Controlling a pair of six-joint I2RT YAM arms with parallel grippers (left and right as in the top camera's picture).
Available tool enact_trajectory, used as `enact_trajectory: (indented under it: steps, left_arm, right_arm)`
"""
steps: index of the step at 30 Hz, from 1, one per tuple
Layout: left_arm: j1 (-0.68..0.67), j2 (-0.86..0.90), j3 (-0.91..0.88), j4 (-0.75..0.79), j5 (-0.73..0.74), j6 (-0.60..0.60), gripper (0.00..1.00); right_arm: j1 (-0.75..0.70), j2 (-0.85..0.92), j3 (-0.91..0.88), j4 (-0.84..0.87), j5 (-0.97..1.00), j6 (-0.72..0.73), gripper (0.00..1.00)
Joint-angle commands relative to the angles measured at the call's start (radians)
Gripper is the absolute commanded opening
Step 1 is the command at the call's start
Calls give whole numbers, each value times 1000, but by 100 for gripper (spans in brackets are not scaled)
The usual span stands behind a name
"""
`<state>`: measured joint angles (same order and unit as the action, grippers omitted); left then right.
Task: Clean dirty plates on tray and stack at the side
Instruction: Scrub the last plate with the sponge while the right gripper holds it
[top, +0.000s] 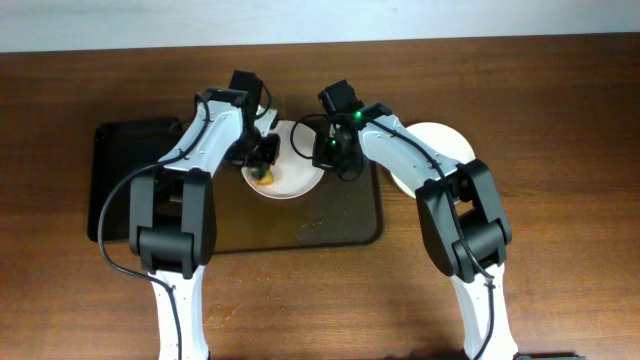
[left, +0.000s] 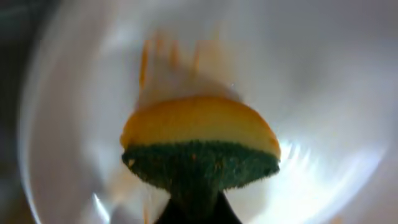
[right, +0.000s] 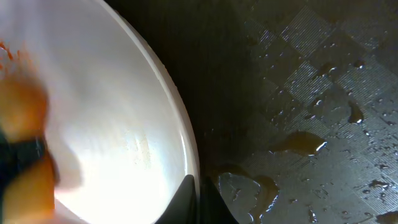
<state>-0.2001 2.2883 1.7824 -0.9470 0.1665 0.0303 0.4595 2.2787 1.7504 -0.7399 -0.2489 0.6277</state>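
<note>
Plate (top: 290, 185) mid-scrub sits at 12 o'clock on the tray (top: 345, 228); left gripper (top: 262, 152) clamps the sponge (left: 199, 143), right gripper (top: 328, 150) pinches its rim. Once wiped, it likely joins the side plate (top: 445, 140) at 3 o'clock
</note>
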Motion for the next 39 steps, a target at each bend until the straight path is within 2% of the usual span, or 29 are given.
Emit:
enact_trajectory:
  steps: [1, 3, 6, 10, 12, 16, 22, 24, 29, 31, 35, 39]
  left_arm:
    - [-1, 74, -47, 153, 54, 151, 0]
    - [-1, 74, -47, 214, 34, 151, 0]
    - [-1, 74, -47, 212, -110, 92, 0]
    - [-1, 74, -47, 21, -326, -102, 1]
    - [-1, 74, -47, -106, -356, -158, 1]
    - [-1, 74, -47, -226, -217, -131, 0]
    - [-2, 74, -46, -153, 274, 236, 0]
    - [-2, 74, -46, -127, 301, 279, 0]
    - [-2, 74, -47, 11, 296, 272, 0]
    - [-2, 74, -47, 85, 200, 179, 1]
    - [-2, 74, -47, 207, -247, -130, 0]
    - [-2, 74, -47, 169, -502, -291, 0]
  right_arm:
    - [-3, 2, 0, 3, -5, -11, 4]
    - [-3, 2, 0, 3, -5, -11, 4]
    - [-3, 2, 0, 3, -5, -11, 5]
    - [-3, 2, 0, 3, -5, -11, 4]
    - [-3, 2, 0, 3, -5, -11, 4]
    - [-3, 2, 0, 3, -6, -11, 4]
    - [-3, 2, 0, 4, -6, -10, 4]
    - [-3, 2, 0, 4, -5, -10, 4]
    - [-3, 2, 0, 4, -5, -11, 4]
    - [-3, 2, 0, 4, -5, -11, 4]
    - [-3, 2, 0, 4, -2, -11, 4]
    - [-3, 2, 0, 4, -2, -11, 4]
